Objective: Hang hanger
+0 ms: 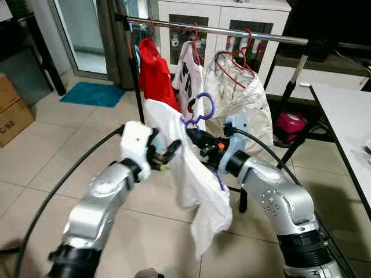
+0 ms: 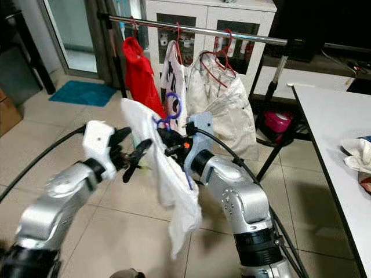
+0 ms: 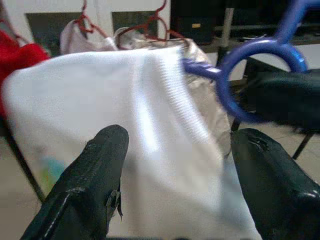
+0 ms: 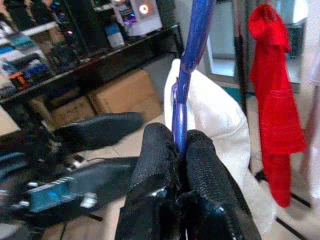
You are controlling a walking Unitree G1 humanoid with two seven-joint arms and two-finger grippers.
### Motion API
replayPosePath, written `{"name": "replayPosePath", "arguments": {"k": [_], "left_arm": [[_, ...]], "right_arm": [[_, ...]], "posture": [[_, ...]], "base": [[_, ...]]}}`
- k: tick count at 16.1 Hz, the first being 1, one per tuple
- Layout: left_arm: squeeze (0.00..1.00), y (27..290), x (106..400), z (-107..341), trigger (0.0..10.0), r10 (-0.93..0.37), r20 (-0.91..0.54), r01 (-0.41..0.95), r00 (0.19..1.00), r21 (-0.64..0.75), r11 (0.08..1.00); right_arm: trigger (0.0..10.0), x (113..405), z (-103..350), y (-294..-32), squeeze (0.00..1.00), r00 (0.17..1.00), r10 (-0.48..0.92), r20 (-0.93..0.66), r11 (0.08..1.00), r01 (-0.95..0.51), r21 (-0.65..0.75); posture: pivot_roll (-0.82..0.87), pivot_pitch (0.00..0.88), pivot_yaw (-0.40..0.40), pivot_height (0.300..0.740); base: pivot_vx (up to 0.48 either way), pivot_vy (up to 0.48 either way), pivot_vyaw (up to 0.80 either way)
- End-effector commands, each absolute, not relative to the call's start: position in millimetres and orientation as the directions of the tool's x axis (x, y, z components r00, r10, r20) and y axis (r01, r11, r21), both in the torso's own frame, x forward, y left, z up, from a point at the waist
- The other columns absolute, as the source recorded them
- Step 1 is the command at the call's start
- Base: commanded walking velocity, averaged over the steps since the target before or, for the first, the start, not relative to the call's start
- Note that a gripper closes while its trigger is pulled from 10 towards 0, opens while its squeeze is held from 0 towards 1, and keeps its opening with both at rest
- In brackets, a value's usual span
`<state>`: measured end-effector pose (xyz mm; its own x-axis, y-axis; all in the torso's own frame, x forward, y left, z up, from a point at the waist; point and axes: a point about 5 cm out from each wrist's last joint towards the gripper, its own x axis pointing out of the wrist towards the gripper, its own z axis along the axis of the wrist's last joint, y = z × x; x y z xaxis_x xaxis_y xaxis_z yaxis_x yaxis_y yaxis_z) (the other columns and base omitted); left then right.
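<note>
Blue plastic hanger (image 1: 200, 110) carrying a white shirt (image 1: 191, 168), pinched at its neck by the clenched right gripper (image 4: 181, 145), below the rail (image 1: 232, 32). Left gripper (image 3: 175, 165) spread beside the cloth. Light, stiff hook; shirt limp, probably swings.

Along our left gripper (image 3: 175, 165) we see its two black fingers (image 3: 95, 175) spread apart, with a white garment (image 3: 135, 130) hanging just past them. The blue hanger (image 3: 260, 60) hook curls beside the cloth. Behind hang a red garment (image 3: 20, 60) and red hangers (image 3: 150, 25).
</note>
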<state>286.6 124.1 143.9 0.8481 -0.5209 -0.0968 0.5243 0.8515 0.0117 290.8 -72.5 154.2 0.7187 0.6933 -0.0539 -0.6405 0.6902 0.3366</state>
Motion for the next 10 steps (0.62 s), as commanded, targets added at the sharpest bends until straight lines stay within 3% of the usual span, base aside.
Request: {"name": "replayPosePath", "arguments": {"k": [1,4,5,6,10], "left_arm": [[0.00,120.2,289.0,142.9,10.0,-0.527,-0.104,0.532,0.843,0.026,0.846],[0.00,117.1,293.3,141.6,10.0,-0.541,-0.100,0.545,0.835,0.024,0.838],[0.00,115.7,295.9,141.2,1.6,-0.547,-0.099,0.552,0.831,0.026,0.834],[0.00,115.6,296.5,140.8,0.0,-0.546,-0.099,0.551,0.832,0.026,0.834],[0.00,114.4,298.5,140.5,0.0,-0.552,-0.089,0.556,0.829,0.039,0.830]], "right_arm": [[10.0,290.4,166.8,-72.5,0.00,0.708,0.706,0.015,0.666,-0.671,0.326],[10.0,286.9,171.7,-70.1,0.00,0.668,0.742,0.054,0.616,-0.711,0.339],[10.0,284.4,172.2,-68.8,0.00,0.649,0.758,0.063,0.594,-0.727,0.345],[10.0,284.0,172.2,-68.7,0.00,0.647,0.760,0.066,0.590,-0.729,0.347],[10.0,283.1,173.4,-69.0,0.00,0.639,0.765,0.081,0.576,-0.735,0.359]], "posture": [[0.04,0.000,0.004,0.740],[0.04,0.000,0.005,0.740],[0.04,0.000,0.006,0.740],[0.04,0.000,0.007,0.740],[0.04,0.000,0.008,0.740]], "base": [[0.000,0.000,0.00],[0.000,0.000,0.00],[0.000,0.000,0.00],[0.000,0.000,0.00],[0.000,0.000,0.00]]}}
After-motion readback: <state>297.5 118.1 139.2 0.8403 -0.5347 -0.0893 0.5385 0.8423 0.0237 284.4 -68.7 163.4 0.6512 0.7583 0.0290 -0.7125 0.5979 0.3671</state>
